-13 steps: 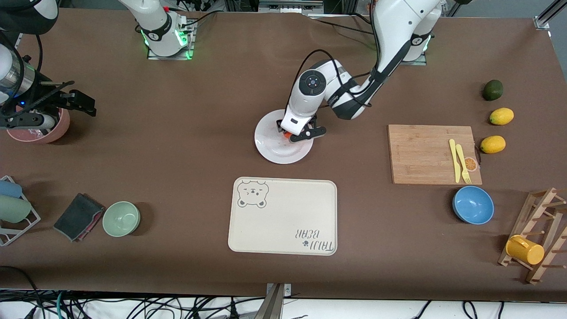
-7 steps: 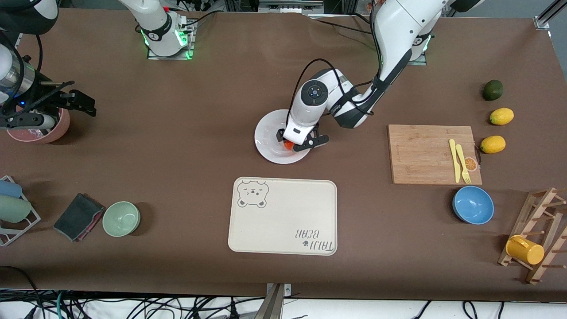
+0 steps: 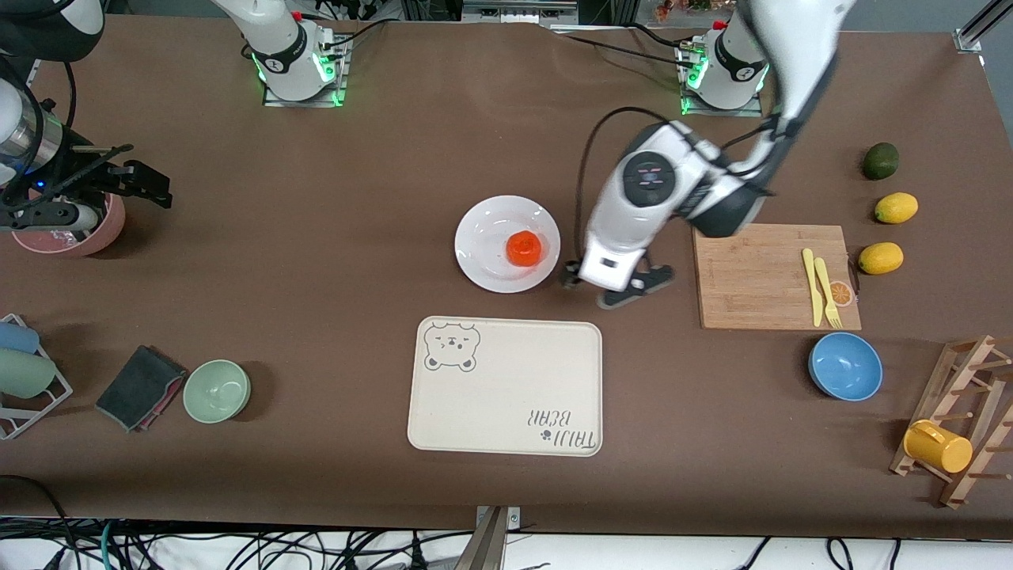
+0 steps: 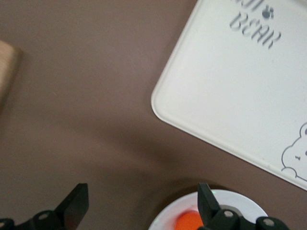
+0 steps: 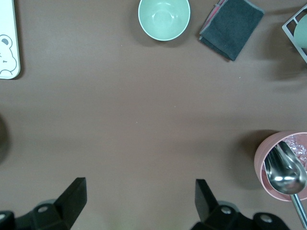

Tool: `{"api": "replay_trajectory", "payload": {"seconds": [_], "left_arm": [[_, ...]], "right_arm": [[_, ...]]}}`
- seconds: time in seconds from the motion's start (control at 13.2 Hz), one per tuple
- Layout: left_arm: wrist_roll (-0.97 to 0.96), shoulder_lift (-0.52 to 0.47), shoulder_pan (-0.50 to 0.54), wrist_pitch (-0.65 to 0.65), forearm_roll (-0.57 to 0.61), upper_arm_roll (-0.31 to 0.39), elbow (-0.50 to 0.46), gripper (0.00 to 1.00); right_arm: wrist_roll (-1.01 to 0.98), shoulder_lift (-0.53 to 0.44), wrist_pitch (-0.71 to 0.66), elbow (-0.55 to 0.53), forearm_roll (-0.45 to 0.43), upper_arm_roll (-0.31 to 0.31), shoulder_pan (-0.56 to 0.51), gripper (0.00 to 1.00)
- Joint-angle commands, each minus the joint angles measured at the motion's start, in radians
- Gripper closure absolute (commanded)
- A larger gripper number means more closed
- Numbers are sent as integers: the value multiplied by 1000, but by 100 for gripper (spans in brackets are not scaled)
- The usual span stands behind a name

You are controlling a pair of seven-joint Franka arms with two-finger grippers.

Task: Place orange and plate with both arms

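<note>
Now the tray lies nearest the front cam, bare, prob. the spot meant for the plate, which sits just farther off at table centre. The orange rests on the plate, free of any grip, so that half looks done. Left gripper hangs over bare table betw. plate and board, fingers spread, empty. Right gripper waits by the pink cup at the right arm's end, fingers spread too.
</note>
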Motion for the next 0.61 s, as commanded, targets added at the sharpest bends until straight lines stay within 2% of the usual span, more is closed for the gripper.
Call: {"api": "replay_trajectory", "payload": {"seconds": [0.0,0.15,0.3,0.53], "left_arm": [[168,-132,120,-134,-21,-21,-25,0],[267,-200,174,-274,-43,-9,36,0],[316,-225,265,-404,-47,-16,114,0],[493,-266,441,-460,-154,-12,157,0]], "right_arm": [[0,-7,-5,-4,-4,8,-10,0],[0,-7,-5,-4,-4,8,-10,0],[0,-7,-5,-4,-4,8,-10,0],[0,-7,-5,-4,-4,8,-10,0]]}}
